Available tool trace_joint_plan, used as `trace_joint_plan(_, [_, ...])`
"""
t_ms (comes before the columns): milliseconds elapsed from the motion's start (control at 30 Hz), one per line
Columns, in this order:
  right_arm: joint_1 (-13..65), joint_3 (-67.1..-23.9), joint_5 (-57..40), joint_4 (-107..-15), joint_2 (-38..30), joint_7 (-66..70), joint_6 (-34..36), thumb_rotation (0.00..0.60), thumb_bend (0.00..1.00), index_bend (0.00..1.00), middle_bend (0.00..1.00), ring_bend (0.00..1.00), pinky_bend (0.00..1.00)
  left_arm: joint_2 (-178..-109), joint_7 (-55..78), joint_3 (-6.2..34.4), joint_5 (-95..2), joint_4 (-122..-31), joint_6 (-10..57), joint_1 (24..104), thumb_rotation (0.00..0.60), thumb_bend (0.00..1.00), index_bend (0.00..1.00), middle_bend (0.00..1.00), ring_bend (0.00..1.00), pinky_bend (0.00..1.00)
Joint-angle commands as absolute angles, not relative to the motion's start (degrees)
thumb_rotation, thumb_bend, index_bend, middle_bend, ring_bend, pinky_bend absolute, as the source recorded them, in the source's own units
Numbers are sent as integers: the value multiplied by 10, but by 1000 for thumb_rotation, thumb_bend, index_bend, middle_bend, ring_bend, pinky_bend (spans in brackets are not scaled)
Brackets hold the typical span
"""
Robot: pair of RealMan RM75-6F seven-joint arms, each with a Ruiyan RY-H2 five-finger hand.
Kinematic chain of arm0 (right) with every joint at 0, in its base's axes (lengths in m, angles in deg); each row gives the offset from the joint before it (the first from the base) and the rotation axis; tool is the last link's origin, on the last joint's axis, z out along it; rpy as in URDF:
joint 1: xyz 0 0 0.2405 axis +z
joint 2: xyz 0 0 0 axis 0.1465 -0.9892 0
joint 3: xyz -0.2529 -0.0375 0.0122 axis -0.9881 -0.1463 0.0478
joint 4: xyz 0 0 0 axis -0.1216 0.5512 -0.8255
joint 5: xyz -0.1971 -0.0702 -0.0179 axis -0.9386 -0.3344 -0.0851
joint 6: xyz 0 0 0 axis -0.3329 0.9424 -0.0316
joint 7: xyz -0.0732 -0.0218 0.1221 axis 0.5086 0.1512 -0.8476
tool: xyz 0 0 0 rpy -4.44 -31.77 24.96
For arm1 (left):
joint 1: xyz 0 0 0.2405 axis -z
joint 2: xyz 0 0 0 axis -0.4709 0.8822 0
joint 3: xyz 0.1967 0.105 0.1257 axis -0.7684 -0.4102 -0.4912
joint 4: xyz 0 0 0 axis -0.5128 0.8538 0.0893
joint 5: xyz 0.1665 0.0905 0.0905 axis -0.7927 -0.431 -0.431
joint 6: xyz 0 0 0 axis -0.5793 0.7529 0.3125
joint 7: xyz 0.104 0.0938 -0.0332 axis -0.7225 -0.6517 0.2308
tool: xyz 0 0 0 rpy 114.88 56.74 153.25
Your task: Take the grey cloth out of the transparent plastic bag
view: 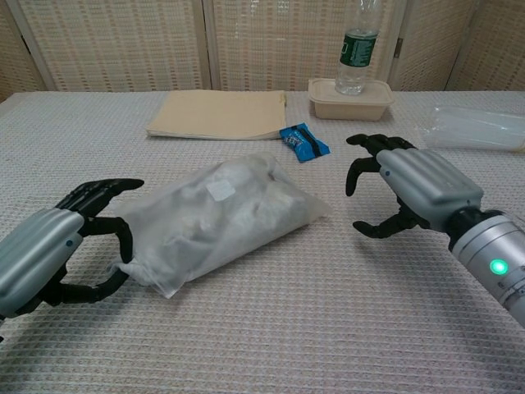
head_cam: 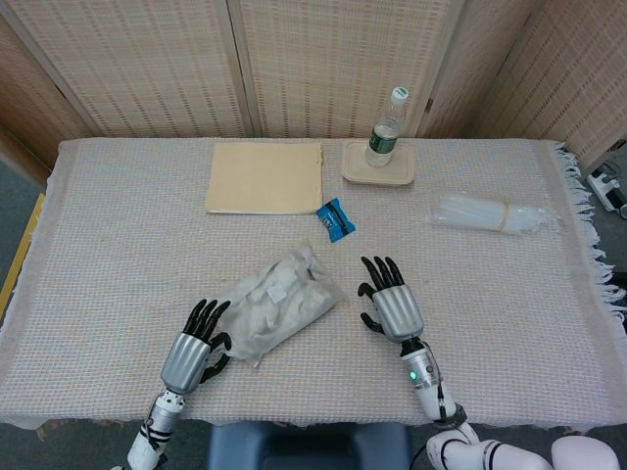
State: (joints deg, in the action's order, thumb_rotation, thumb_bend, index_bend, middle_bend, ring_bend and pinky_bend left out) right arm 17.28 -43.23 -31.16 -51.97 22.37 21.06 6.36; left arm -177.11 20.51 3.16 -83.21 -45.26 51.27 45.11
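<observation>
A table (head_cam: 118, 235) covered with a pale woven cloth fills the scene, its fringe hanging at the 3 o'clock edge; woven-cane screen panels (head_cam: 323, 59) close off the room behind it at 12 o'clock, and grey floor shows past the left edge.

Near the table's middle, toward 6 o'clock, lies the transparent plastic bag (head_cam: 277, 302) with the grey cloth (view: 238, 197) bunched inside it, a small white label on its upper face. The left hand (head_cam: 196, 343) sits at the bag's 7 o'clock corner, fingers half closed, pinching the plastic edge between fingertips and thumb. The right hand (head_cam: 390, 302) is just beside the bag at its 3 o'clock side, fingers loosely curved and apart, grasping nothing.

At 12 o'clock from the bag lies a small blue packet (head_cam: 335, 219); beyond it a tan folder (head_cam: 265, 177) lies flat. A beige lidded box (head_cam: 378, 164) carries a clear bottle (head_cam: 387, 129) with a green label. Toward 2 o'clock rests a roll of clear plastic (head_cam: 495, 213)
</observation>
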Motion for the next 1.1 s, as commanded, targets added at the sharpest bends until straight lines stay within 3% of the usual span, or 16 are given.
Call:
trace_joint_plan(33, [192, -416, -290, -500, 246, 216, 49, 600, 203, 437, 55, 0, 0, -1768, 203, 33, -832, -456, 513, 453, 600, 538, 747, 119, 0, 0])
trace_joint_plan(667, [258, -389, -237, -424, 326, 198, 19, 600, 210, 443, 61, 0, 0, -1747, 200, 43, -823, -485, 509, 460, 600, 532, 743, 119, 0, 0])
trace_joint_plan(1100, [280, -385, -220, -404, 339, 215, 19, 600, 609, 611, 106, 0, 0, -1732, 203, 52, -817, -495, 505, 466, 600, 532, 727, 119, 0, 0])
